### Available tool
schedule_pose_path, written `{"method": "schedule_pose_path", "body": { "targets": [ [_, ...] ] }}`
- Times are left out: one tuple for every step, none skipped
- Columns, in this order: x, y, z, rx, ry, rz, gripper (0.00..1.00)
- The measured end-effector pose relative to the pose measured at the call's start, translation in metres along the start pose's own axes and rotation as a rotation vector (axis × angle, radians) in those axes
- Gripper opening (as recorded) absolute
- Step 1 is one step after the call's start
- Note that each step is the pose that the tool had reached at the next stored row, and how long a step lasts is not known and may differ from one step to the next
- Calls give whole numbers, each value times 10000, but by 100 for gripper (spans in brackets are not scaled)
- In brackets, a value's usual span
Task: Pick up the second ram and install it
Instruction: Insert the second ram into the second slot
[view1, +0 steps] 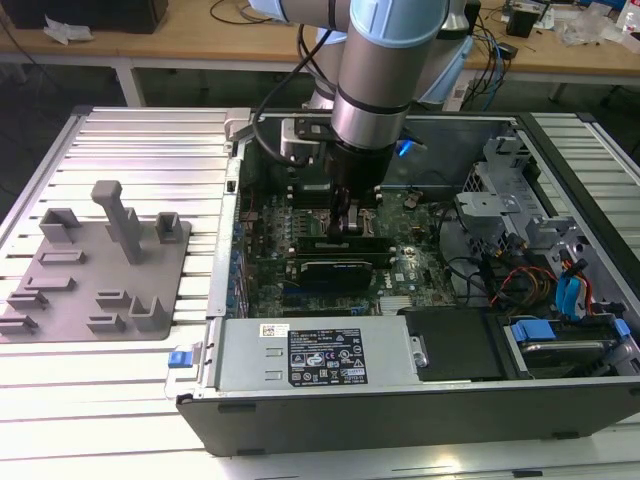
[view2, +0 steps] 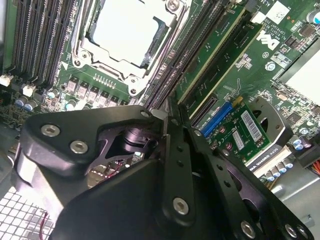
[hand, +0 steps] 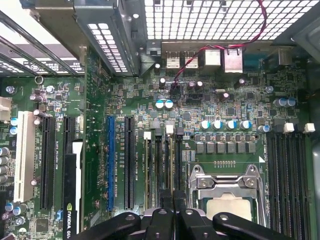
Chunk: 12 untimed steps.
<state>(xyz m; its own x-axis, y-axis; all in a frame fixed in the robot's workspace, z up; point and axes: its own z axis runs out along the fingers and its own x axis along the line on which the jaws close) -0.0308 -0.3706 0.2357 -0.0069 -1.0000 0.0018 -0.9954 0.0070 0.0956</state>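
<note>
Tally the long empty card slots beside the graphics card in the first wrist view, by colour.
white slot: 1
blue slot: 1
black slots: 2
Total: 4

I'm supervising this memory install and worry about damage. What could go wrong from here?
1. The end effector hangs right over the narrow memory slots; a downward push slightly off line could jam against a slot's edge.
2. The CPU socket lies close beside those slots, so a sideways slip may strike its metal frame.
3. In the exterior view the black expansion card sits just beside the end effector and might get bumped.
</note>
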Motion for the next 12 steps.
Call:
{"method": "schedule_pose_path", "body": {
  "targets": [
    [0, 0, 0, 0, 0, -6, 9],
    [-1, -1, 7, 2, -4, -9, 9],
    [0, -1, 7, 1, 0, -9, 9],
    [0, 1, 8, 7, 1, -10, 9],
    [0, 1, 9, 13, -1, -9, 9],
    [0, 1, 9, 16, -2, -10, 9],
    [0, 1, 9, 18, -1, -9, 9],
    [0, 1, 13, 21, -1, -10, 9],
    [0, 1, 12, 20, 1, -9, 9],
    [0, 1, 13, 20, 0, -9, 9],
    [0, 1, 13, 21, 0, -10, 9],
    [0, 1, 14, 21, 0, -9, 9]
  ]
}}
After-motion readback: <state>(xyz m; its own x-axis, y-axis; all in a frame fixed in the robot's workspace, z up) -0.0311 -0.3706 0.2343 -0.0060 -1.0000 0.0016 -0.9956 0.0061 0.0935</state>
